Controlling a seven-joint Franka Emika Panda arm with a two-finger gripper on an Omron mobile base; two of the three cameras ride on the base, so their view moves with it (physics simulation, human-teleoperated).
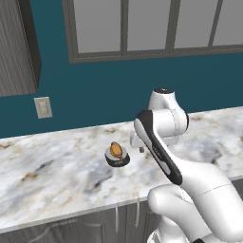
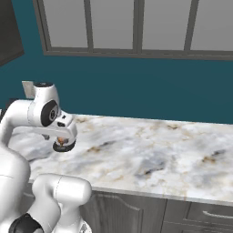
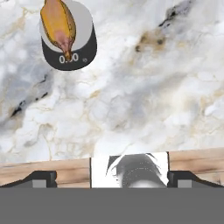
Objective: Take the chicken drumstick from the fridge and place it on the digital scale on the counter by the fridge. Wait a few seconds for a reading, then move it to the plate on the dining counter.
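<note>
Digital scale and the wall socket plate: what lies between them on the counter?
Nothing: in the left base view only bare marble counter lies between the digital scale and the socket plate.

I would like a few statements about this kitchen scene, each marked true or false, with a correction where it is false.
1. The chicken drumstick lies on the digital scale. True.
2. The scale stands on a wooden table. False: it stands on the marble counter.
3. The gripper is clamped on the drumstick. False: in the hand view the drumstick lies apart, on the scale, far from the hand.
4. A light switch plate is on the teal wall. True.
5. A red-rimmed plate sits beside the scale. False: bare marble surrounds it.
</note>
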